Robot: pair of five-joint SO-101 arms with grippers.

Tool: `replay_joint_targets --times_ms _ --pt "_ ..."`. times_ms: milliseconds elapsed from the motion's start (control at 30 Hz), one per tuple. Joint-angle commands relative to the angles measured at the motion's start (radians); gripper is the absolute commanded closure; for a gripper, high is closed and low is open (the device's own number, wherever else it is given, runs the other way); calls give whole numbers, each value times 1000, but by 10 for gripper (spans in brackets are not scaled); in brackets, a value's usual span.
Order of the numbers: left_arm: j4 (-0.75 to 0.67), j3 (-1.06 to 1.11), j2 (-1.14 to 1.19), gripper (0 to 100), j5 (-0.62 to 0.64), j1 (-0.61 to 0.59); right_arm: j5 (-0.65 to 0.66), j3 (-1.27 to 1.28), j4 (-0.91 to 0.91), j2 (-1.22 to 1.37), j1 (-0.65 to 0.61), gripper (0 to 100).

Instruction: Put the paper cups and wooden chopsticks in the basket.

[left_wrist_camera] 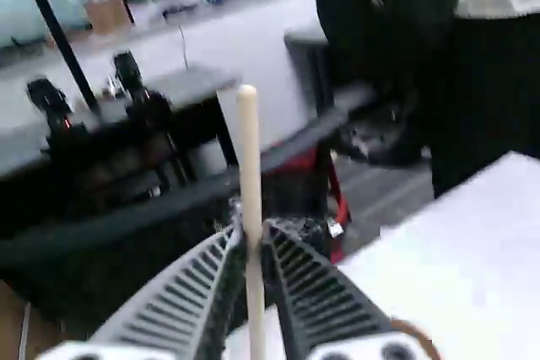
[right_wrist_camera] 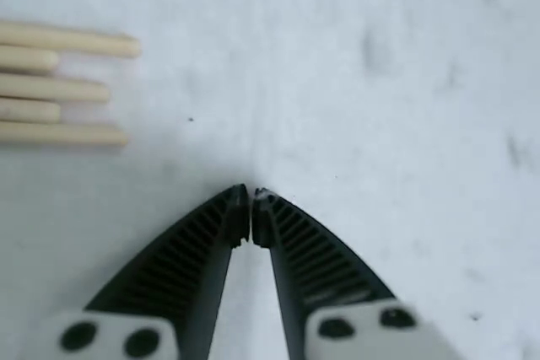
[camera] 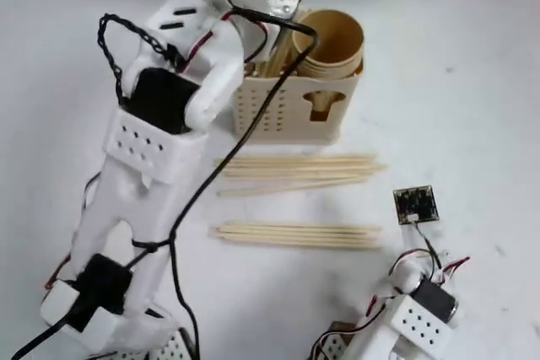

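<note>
The left arm (camera: 143,174) runs from the lower left of the high view to the top centre, ending over the basket (camera: 287,111). The left gripper (left_wrist_camera: 251,229) pinches one chopstick (left_wrist_camera: 247,149), which stands upright between its fingers. Stacked cups (camera: 333,44) sit in the basket's right side. Below the basket, an upper bundle (camera: 295,170) and a lower bundle (camera: 295,234) of chopsticks lie flat on the table (camera: 472,124). At the lower right is the right arm (camera: 418,314). The right gripper (right_wrist_camera: 251,196) has its tips closed together on nothing.

A lab: black robot arms (left_wrist_camera: 135,90) on desks (left_wrist_camera: 192,86).
</note>
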Motion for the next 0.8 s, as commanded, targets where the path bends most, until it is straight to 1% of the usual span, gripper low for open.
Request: replay_joint_targets --times_ms 0,100,200,267,400,567,667,767 --pt "-120 14 21 977 12 -15 12 -3 -16 -5 19 974" --pt "-157 41 79 977 20 -45 12 -3 -16 -5 19 974" --pt "-137 40 105 976 107 -71 12 -3 -16 -5 19 974" --pt "-115 40 105 955 143 -74 12 -3 -16 -5 19 974" --pt "-58 40 105 885 155 -77 12 -3 -16 -5 19 974" --pt "-3 40 65 884 149 -79 12 -3 -16 -5 19 974" --pt "75 40 12 884 147 -79 12 -3 -16 -5 19 974" --pt "244 41 -65 884 146 -76 12 -3 -16 -5 19 974"
